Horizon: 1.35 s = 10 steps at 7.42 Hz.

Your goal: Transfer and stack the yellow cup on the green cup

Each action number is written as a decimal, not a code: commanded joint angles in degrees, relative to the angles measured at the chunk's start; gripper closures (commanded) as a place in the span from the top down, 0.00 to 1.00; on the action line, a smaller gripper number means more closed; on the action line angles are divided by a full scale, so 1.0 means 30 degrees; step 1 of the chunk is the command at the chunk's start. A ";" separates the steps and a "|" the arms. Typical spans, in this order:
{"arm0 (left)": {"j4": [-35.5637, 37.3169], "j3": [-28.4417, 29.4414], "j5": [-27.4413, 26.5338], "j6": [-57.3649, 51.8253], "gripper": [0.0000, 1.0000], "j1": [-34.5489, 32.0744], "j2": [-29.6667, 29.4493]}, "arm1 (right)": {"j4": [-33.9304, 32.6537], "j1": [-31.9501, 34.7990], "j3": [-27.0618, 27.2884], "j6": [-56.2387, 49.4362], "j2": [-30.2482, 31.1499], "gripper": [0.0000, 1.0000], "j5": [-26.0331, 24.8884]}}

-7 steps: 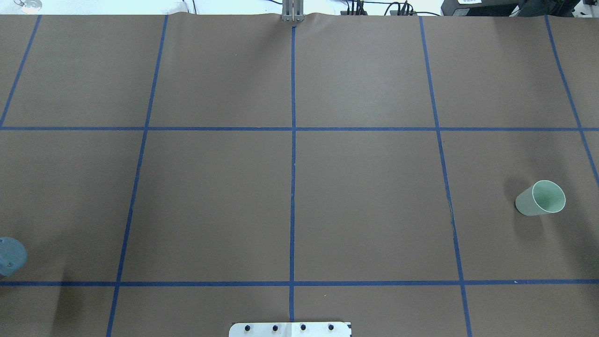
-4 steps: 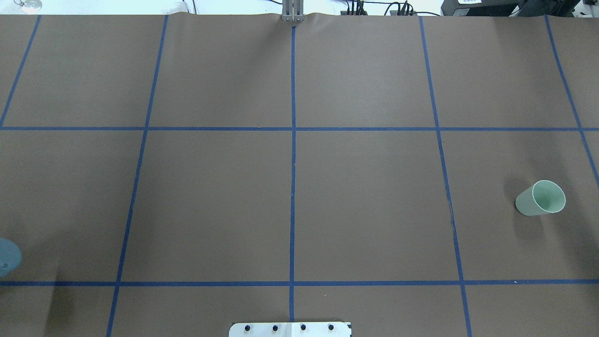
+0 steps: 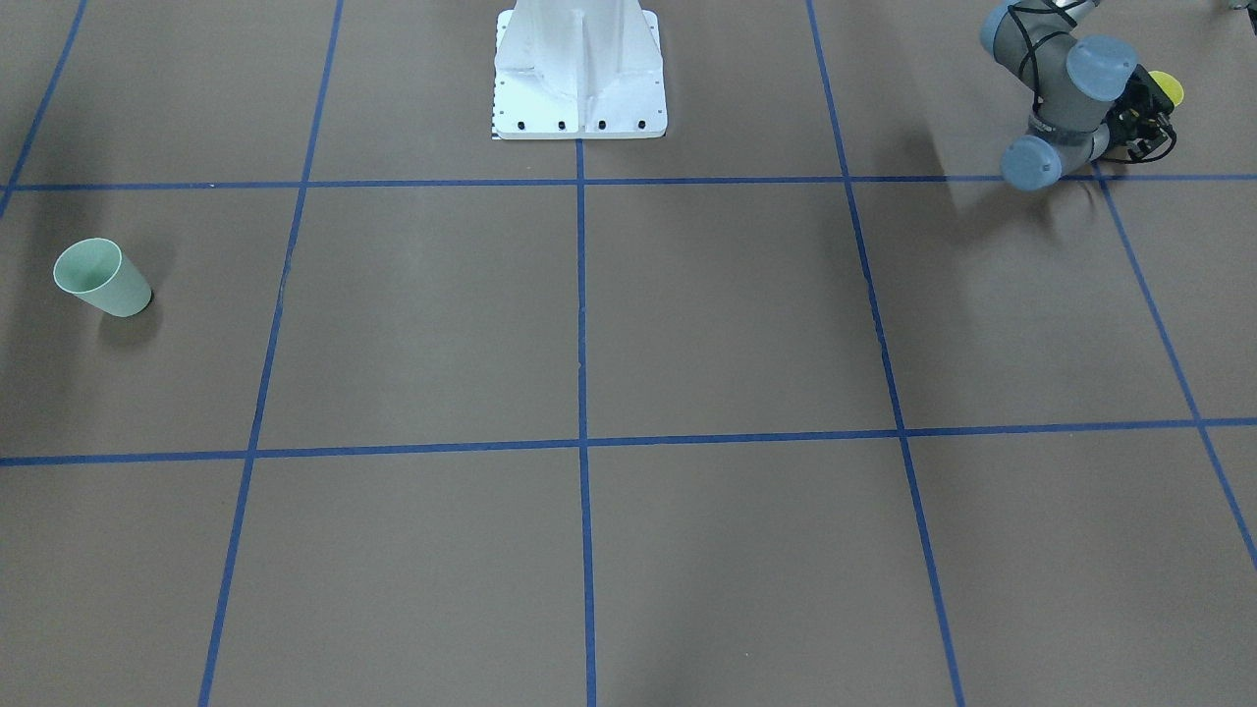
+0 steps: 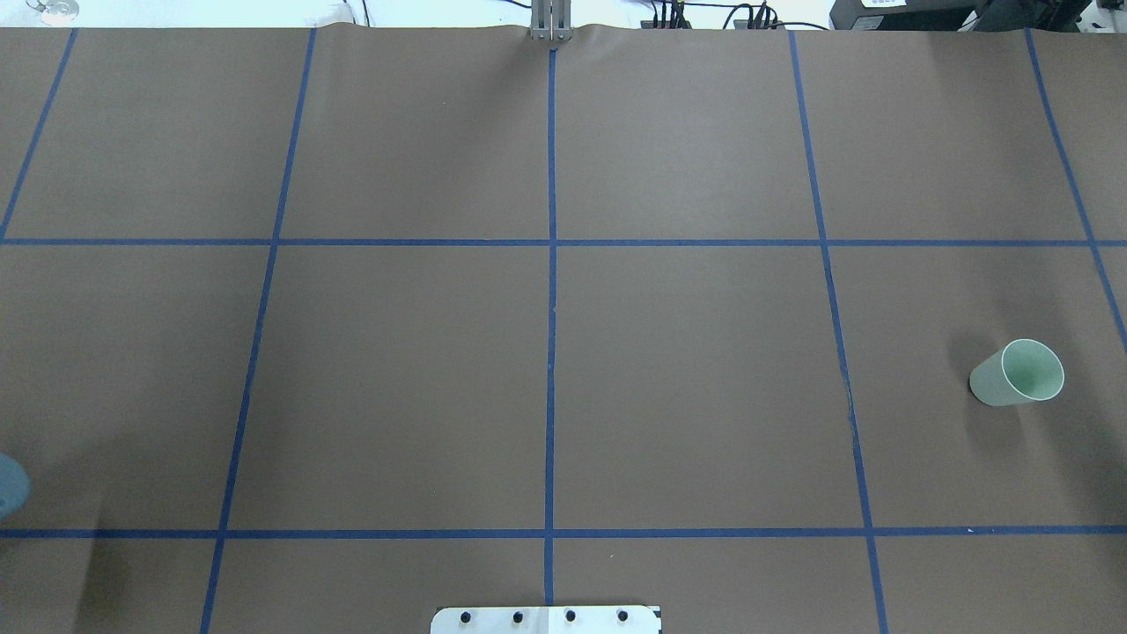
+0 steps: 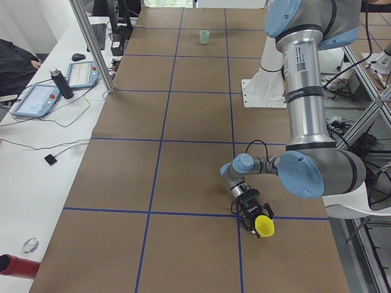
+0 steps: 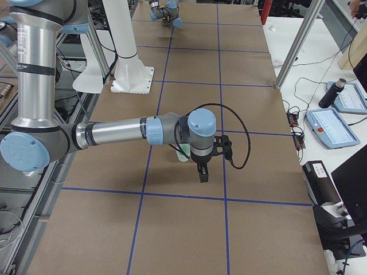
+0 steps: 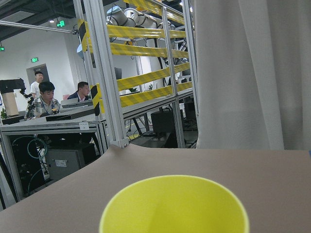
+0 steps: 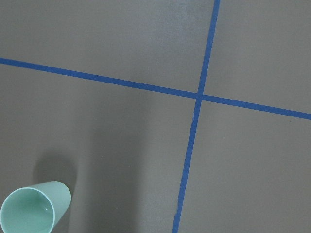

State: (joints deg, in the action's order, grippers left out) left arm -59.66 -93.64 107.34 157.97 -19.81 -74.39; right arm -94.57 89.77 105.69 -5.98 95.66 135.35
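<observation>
Left tool (image 5: 253,215) at yellow cup (image 5: 264,227), grip unclear; right tool (image 6: 202,173) unclear too. Transfer onto green cup (image 4: 1017,374) not yet done.

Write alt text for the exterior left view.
The left gripper is at the yellow cup, down near the brown table, close to a blue tape line. The green cup stands upright far down the table.

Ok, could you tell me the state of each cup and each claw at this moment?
yellow cup: open end up, empty.
green cup: upright on the table, empty, nothing touching it.
left claw: at the yellow cup; open or shut unclear.
right claw: over the table near the green cup; open or shut unclear.
</observation>
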 commanded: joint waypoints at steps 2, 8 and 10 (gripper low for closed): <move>-0.0179 -0.0715 -0.0242 -0.2203 0.01 -0.0047 0.2202 | 0.0000 -0.0011 0.0014 0.0000 0.0019 0.99 0.0029; -0.0794 -0.4027 -0.8024 -1.1184 0.00 -0.8265 0.0869 | 0.0029 0.0018 0.0101 0.0000 -0.0038 0.99 0.0059; -0.3828 -0.3884 -1.0046 -1.4877 0.00 -1.0033 -0.1236 | 0.0029 0.0018 0.0189 0.0000 -0.0069 0.99 0.0146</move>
State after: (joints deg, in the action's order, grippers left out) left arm -65.95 -105.40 81.56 120.73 -46.38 -73.96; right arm -94.50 89.82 106.16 -5.96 95.51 135.65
